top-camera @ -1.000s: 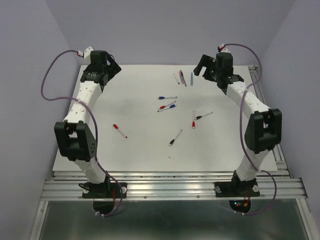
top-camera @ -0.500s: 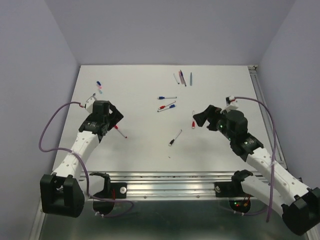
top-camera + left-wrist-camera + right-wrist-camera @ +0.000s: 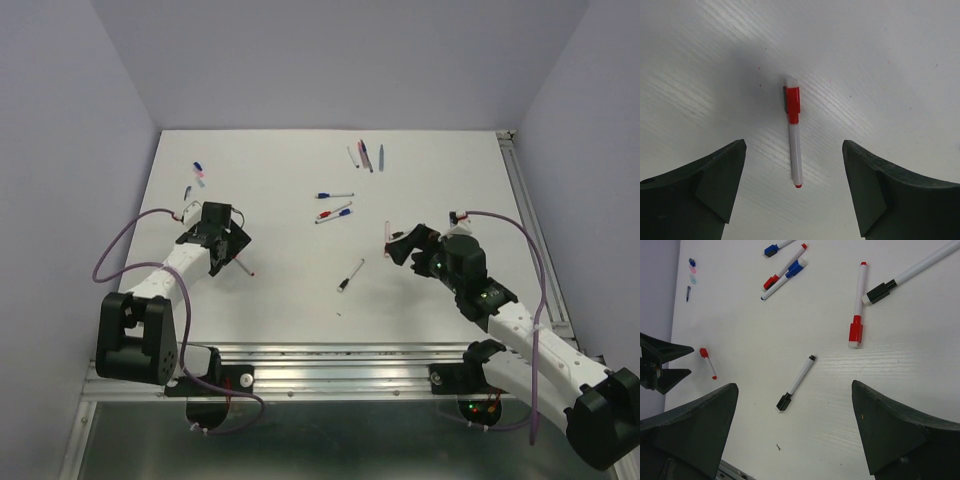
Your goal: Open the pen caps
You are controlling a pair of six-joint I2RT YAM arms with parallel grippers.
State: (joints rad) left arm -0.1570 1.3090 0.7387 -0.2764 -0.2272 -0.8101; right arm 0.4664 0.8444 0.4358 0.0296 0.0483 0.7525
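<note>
Both arms have swung down from the far corners and folded low over the tabletop. The left hand has dropped over a red pen at about 8 o'clock on the tabletop, and the right hand has come in toward 4 o'clock.

The left hand is released. Its fingers stand wide on either side of the red pen and clear of it. That pen lies flat with its red cap still seated. In the wrist view the cap points to 12 o'clock and the red tip to 6 o'clock.

The right hand is released too, spread wide and grasping nothing. Framed between its fingers in its wrist view, a black pen lies on the tabletop with its black cap on, toward 7 o'clock. At 1 o'clock from it lies a second red pen, capped. Just beside that one is the capped end of a long black-capped pen; whether they touch cannot be told. At 11 o'clock a red-capped and a blue-capped pen lie side by side.

Near the tabletop's 10 o'clock edge sit small blue and pink stubs that look like loose caps. More pens lie together near 12 o'clock.
</note>
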